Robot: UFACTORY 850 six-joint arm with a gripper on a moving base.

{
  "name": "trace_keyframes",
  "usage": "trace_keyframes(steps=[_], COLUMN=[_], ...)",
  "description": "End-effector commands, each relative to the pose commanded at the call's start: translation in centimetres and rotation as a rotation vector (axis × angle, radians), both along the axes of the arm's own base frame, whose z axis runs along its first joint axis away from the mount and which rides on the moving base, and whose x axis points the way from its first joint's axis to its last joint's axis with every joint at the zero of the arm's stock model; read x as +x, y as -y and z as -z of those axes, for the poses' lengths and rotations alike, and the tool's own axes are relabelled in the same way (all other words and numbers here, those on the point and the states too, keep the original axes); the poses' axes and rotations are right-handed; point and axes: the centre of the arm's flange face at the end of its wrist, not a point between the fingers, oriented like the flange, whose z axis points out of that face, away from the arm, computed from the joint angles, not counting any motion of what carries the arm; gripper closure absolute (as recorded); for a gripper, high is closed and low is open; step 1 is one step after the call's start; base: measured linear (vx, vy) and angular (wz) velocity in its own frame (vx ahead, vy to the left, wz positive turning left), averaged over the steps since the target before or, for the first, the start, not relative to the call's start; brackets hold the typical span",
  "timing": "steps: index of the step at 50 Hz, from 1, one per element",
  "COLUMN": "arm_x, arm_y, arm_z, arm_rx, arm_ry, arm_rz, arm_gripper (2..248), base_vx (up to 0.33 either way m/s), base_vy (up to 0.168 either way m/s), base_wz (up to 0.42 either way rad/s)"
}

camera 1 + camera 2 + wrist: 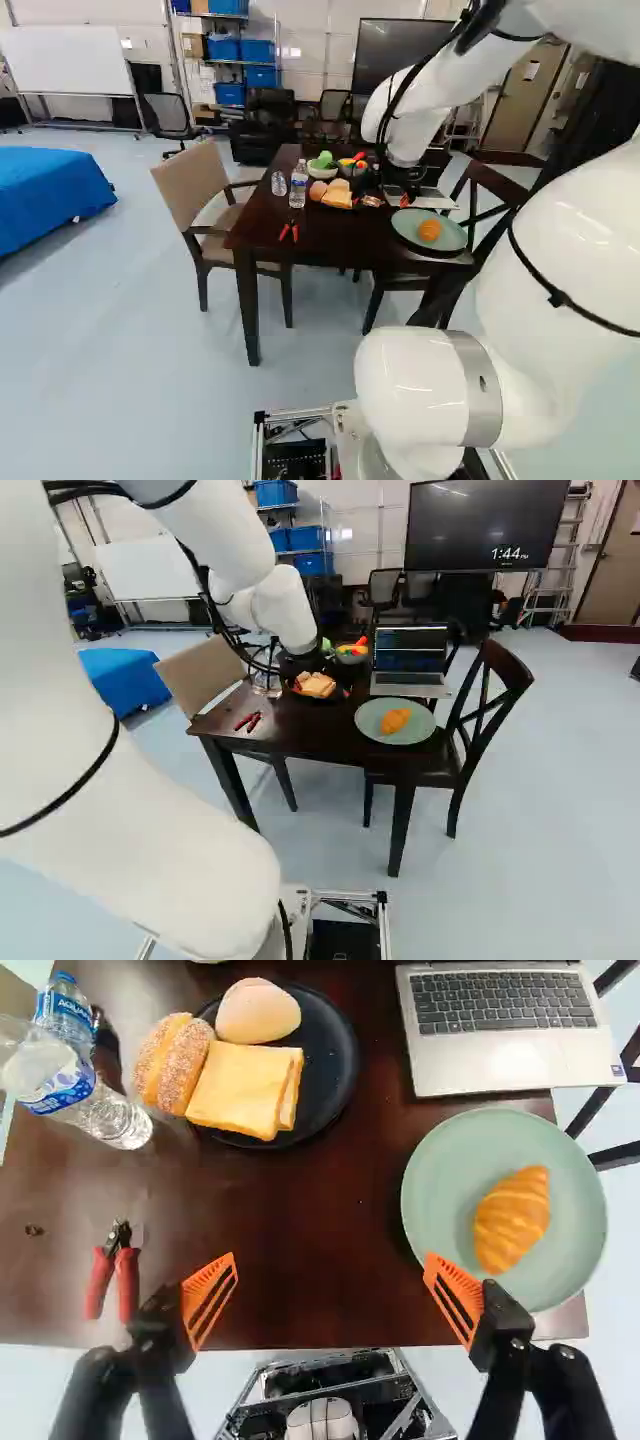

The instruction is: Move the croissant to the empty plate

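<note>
while the croissant lies on the green plate, right of centre in the left base view, the gripper hangs released, jaws apart.

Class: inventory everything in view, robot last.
Table: one, brown, ahead
Plate: one, green, on table
Croissant: one, golden, on plate
Laptop: one, silver, beyond croissant
Dark plate: one, black, near laptop
Bread: several, golden, on dark plate
Bottles: two, clear, beside bread
Bowls: two, pale and grey, beyond bread
Pliers: one, red, near table edge
Chairs: several, beige or dark, beside, beyond table
Cloth: one, blue, far left
Whiteboard: one, white, back
Screen: one, black, back
Bins: several, blue, back
Arm: one, white, over table
Claw: one, black-orange, above table
</note>
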Motion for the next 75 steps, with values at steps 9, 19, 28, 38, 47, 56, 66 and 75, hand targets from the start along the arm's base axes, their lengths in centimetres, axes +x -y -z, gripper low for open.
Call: trace_keyframes(steps=[9, 19, 28, 38, 47, 56, 66, 75], arm_x=[-0.1, -0.1, -0.2, -0.2, -0.2, -0.3, -0.5, -0.8], arm_y=[-1.5, -3.2, -4.7, -5.5, -5.5, -5.5, -5.6, -5.6], arm_z=[0.0, 0.0, 0.0, 0.0, 0.2, 0.4, 0.9, 1.5], arm_rx=[0.000, 0.000, 0.000, 0.000, -0.001, -0.002, -0.004, -0.006], arm_ry=[0.001, 0.001, 0.001, 0.002, 0.007, 0.017, 0.034, 0.055], arm_rz=[-0.036, -0.076, -0.112, -0.130, -0.130, -0.131, -0.132, -0.133], arm_gripper=[3, 3, 3, 3, 3, 3, 3, 3], base_vx=[0.000, 0.000, 0.000, 0.000, 0.000, 0.000, 0.000, 0.000], base_vy=[0.000, 0.000, 0.000, 0.000, 0.000, 0.000, 0.000, 0.000], base_wz=[0.000, 0.000, 0.000, 0.000, 0.000, 0.000, 0.000, 0.000])
